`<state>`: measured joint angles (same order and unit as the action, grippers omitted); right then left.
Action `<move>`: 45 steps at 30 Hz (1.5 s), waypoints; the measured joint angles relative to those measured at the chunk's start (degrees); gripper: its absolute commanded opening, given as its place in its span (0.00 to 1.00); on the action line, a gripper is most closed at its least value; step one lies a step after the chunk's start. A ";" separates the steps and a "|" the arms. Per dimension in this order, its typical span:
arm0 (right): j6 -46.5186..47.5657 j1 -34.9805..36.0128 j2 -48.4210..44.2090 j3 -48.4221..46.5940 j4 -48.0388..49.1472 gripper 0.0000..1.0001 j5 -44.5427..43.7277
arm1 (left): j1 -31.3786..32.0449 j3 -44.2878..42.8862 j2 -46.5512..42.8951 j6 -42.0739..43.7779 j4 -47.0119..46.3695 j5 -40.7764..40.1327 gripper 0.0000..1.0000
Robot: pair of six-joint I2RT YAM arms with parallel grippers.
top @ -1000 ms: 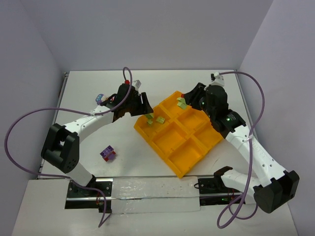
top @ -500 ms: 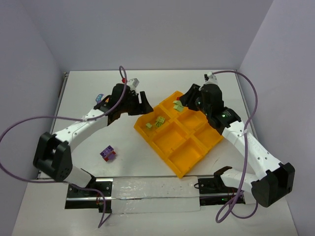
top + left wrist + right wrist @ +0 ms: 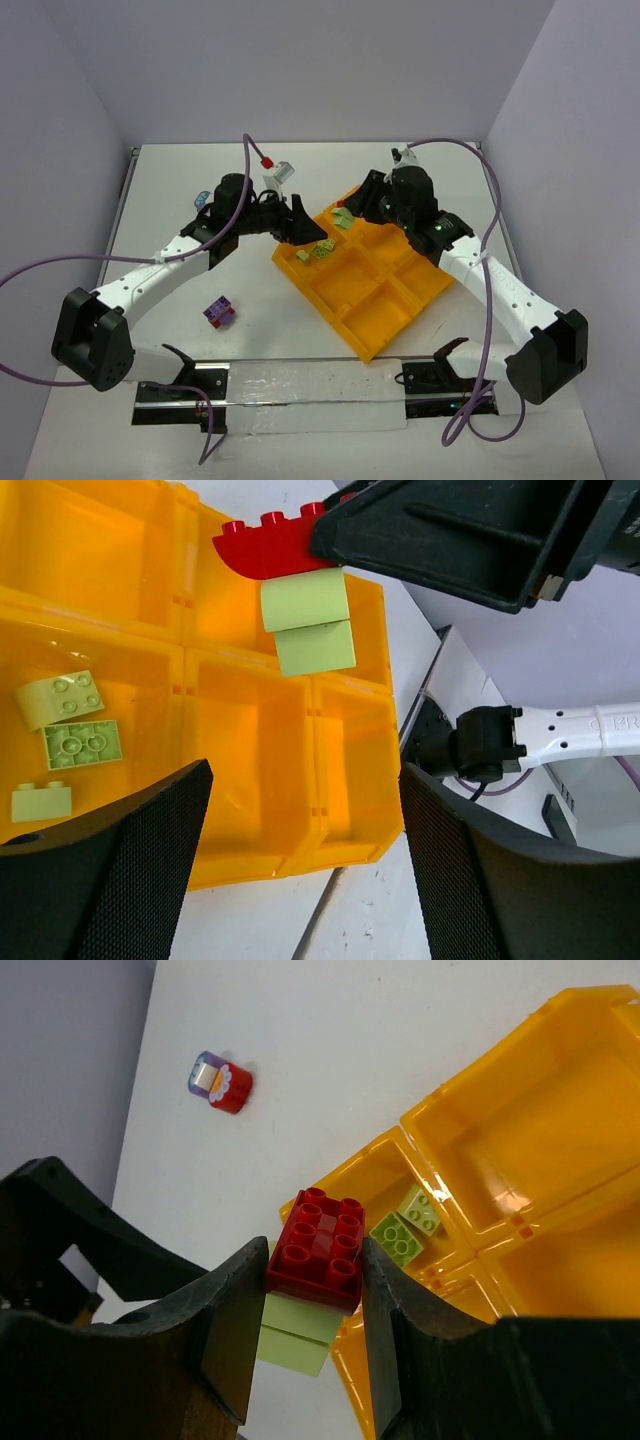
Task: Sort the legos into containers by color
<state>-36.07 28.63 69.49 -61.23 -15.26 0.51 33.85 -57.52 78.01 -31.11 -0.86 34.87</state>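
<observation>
Right end effector (image 3: 312, 1290) clamping red brick (image 3: 322, 1248), yellow-green bricks (image 3: 295, 1332) beneath

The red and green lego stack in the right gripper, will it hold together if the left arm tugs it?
Probably rigid: the stack looks like hard studded plastic. The right gripper seems to pinch only the red top brick, so the green bricks below would likely snap off under a pull. Probably light, being so small.
</observation>
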 measured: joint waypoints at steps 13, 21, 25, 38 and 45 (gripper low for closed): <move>-0.33 2.01 1.81 -1.86 1.04 0.00 0.57 | 1.33 1.87 2.03 -7.41 -8.72 -0.47 0.89; -0.33 2.26 1.97 -2.23 1.04 0.00 0.42 | 2.16 2.10 3.90 -10.83 -12.26 -2.00 0.87; -0.33 2.37 1.97 -2.23 1.04 0.00 0.37 | 3.13 1.94 5.88 -11.28 -12.13 -3.46 0.84; -0.33 2.78 1.97 -2.23 1.05 0.00 0.35 | 3.58 -0.57 7.96 -12.82 -12.69 -6.17 0.68; -0.24 2.99 2.00 -2.38 0.97 0.00 -0.20 | 3.96 -1.03 8.49 -13.48 -13.18 -6.10 0.08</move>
<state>-36.31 31.62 71.49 -63.61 -14.29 0.32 37.81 -58.55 86.50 -44.60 -14.05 28.77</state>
